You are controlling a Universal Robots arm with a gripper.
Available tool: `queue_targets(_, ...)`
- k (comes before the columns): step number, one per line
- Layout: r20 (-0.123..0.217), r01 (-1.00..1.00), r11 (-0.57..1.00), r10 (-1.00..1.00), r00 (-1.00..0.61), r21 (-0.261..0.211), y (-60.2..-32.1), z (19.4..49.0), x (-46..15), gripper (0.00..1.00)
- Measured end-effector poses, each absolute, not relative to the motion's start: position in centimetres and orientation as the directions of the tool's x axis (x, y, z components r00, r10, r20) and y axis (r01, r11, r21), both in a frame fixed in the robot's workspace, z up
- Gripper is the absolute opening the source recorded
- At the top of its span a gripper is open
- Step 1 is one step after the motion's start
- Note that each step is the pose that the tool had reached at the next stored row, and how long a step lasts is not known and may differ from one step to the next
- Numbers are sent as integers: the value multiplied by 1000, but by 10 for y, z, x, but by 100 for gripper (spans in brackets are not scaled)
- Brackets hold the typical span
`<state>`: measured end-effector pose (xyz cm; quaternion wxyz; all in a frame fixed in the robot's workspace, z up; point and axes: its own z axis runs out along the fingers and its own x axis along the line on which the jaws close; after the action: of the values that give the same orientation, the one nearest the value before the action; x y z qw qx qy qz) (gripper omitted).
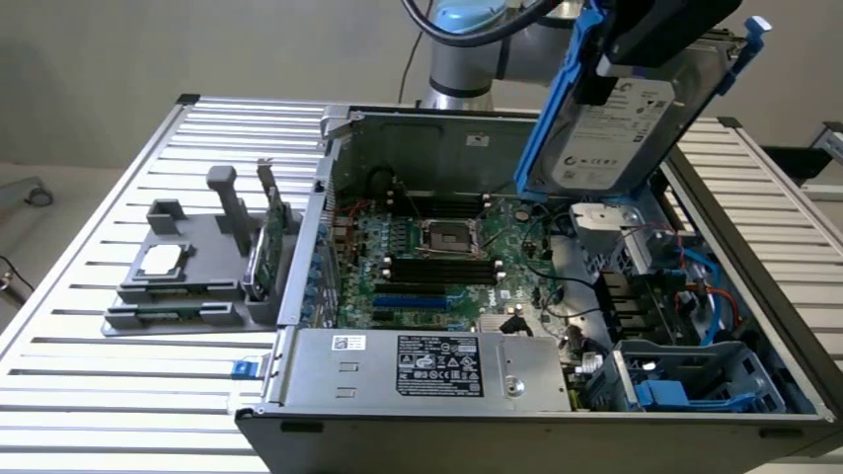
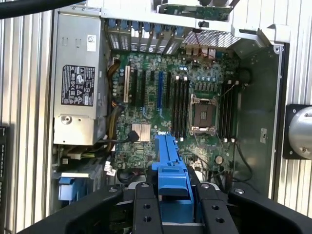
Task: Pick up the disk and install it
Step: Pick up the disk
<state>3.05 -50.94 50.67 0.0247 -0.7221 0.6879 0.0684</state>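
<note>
Above the open computer case (image 1: 435,138), the gripper (image 1: 630,61) stands part-closed, clamping the disk (image 1: 613,128) by its upper end; long axis near-vertical, slightly tilted, lower end toward the motherboard (image 1: 435,259), label facing the exterior view

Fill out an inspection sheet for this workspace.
Surface: slatted metal table, carrying an open computer case.
Job's things: the disk, held tilted above the case.
Clutter: grey tray with a square chip and an upright green card.
Grippers: gripper shut on the disk.
Cables: black cables by the arm; blue cable inside the case.
Surroundings: plain wall.
</note>
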Motion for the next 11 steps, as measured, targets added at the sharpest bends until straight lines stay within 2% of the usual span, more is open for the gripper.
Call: queue_targets(11,-135,-997,-52,-990,44,58,-539,507,57,33)
